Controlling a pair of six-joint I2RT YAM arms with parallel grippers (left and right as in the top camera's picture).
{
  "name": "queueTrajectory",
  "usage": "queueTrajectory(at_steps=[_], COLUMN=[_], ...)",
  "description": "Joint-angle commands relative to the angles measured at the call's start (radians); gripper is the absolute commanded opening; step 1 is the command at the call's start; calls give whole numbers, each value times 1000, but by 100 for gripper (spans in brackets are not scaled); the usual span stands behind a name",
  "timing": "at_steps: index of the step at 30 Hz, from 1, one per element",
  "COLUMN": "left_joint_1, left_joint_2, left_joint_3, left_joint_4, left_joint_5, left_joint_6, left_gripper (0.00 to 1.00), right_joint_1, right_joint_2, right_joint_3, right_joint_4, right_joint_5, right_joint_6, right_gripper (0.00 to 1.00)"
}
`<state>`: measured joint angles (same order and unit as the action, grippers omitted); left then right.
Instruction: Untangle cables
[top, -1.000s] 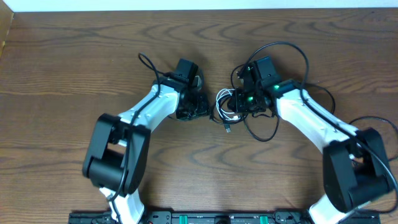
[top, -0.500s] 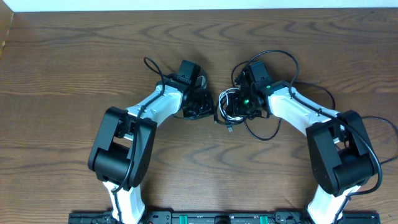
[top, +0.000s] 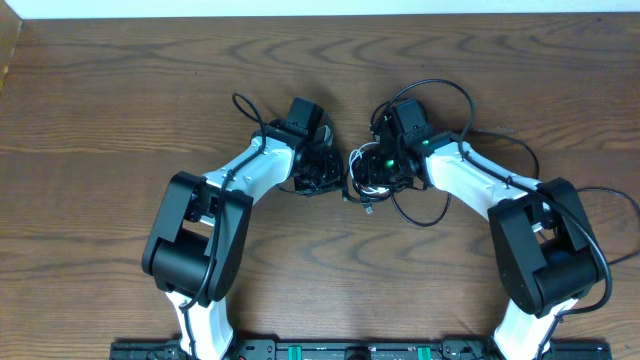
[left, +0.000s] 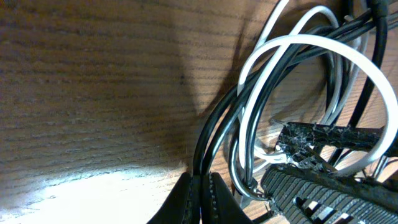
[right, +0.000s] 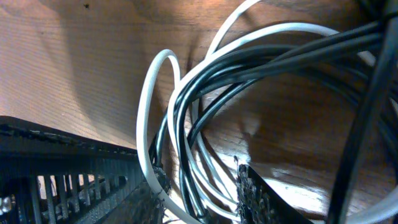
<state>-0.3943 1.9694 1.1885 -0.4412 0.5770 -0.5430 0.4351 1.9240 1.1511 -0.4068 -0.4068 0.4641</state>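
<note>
The cables lie tangled in a small bundle (top: 362, 180) between my two grippers at the table's middle. The black cable (left: 214, 134) runs down between the fingertips of my left gripper (left: 200, 198), which is shut on it. White cable (left: 311, 43) loops arch over the black strands right behind. My right gripper (right: 202, 190) stands open around several black and white strands, and a white loop (right: 144, 99) rests against its left finger. From overhead, the left gripper (top: 325, 172) and right gripper (top: 378, 170) face each other across the bundle, and a wide black loop (top: 470, 105) trails to the right.
A thicker black wire (top: 240, 103) curls off the left arm. More black wire (top: 600, 195) runs along the right arm toward the table's right edge. A small plug end (top: 367, 208) sticks out in front of the bundle.
My left gripper has shut on the black cable. The right gripper has shifted slightly left into the bundle and its jaws stand a little wider.
</note>
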Motion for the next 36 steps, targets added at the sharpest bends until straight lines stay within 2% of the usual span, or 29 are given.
queueTrajectory(at_steps=[1, 9, 15, 19, 22, 24, 26, 31, 36], left_joint_1=[-8, -18, -19, -19, -19, -19, -19, -19, -19], left_joint_2=[13, 13, 13, 13, 13, 13, 13, 13, 13], left_joint_3=[-7, -7, -7, -7, -7, -7, -7, -7, -7], left_joint_4=[-14, -44, -44, -47, -51, -54, -56, -60, -63], left_joint_5=[-21, -104, -104, -104, -104, -104, -104, -129, -179], left_joint_6=[6, 11, 11, 11, 21, 38, 50, 52, 52], left_gripper=[8, 8, 8, 8, 8, 8, 8, 8, 8], right_joint_1=[14, 47, 121, 177, 196, 196, 192, 167, 93], right_joint_2=[14, 22, 59, 85, 90, 90, 90, 83, 36], right_joint_3=[5, 4, 4, 4, 4, 4, 4, 5, 5], right_joint_4=[2, 117, 144, 175, 171, 164, 158, 149, 172], right_joint_5=[47, 93, 240, 401, 470, 468, 468, 407, 116], right_joint_6=[27, 92, 228, 241, 247, 247, 246, 245, 158], right_gripper=[35, 34, 33, 32, 25, 17, 2, 1, 1])
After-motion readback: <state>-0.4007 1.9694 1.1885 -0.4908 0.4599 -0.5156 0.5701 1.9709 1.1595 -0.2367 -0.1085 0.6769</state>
